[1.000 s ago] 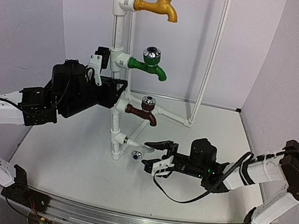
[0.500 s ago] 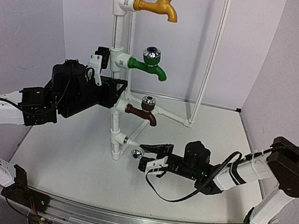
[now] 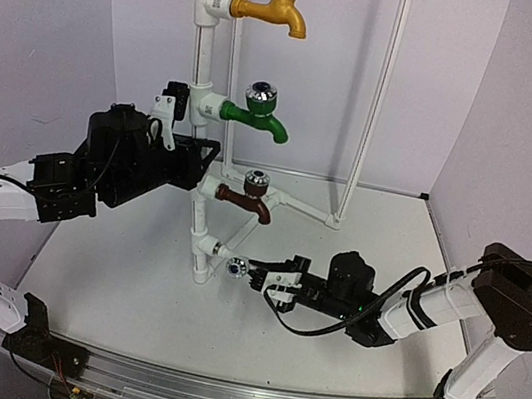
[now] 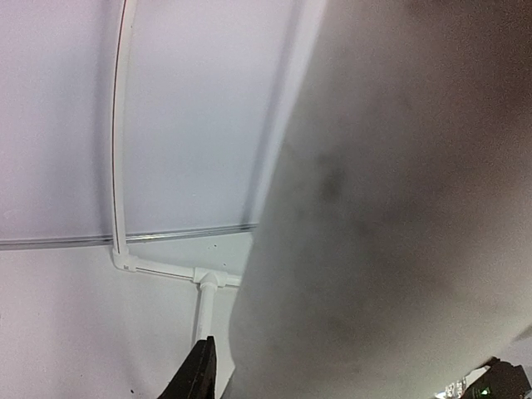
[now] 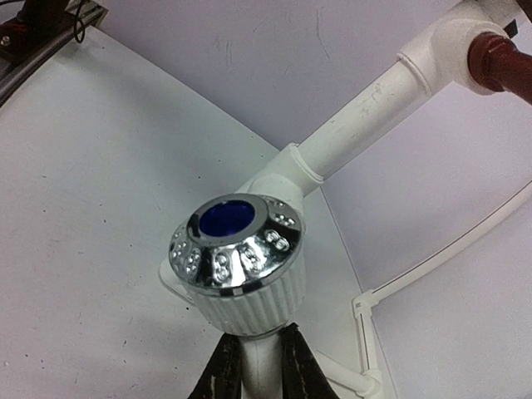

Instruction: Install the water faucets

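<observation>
At the left of the overhead view, my left gripper (image 3: 193, 137) reaches in to the upright white pipe (image 3: 201, 48), just below the green faucet (image 3: 259, 112). I cannot tell whether its fingers clench the pipe or only flank it, because its wrist camera shows mostly a pale blur with one black finger (image 4: 199, 374) at the bottom edge. Up the pipe at top centre is the yellow faucet (image 3: 277, 4); below the green one, the brown faucet (image 3: 251, 197) points right. Low in the centre, just above the table (image 3: 110, 286), the white faucet (image 3: 236, 267) sits just beside the lowest fitting (image 3: 208, 246), its silver knob with a blue centre facing the camera. From the right, my right gripper (image 3: 262, 278) is clenched on the white faucet's stem, under the ribbed knob.
</observation>
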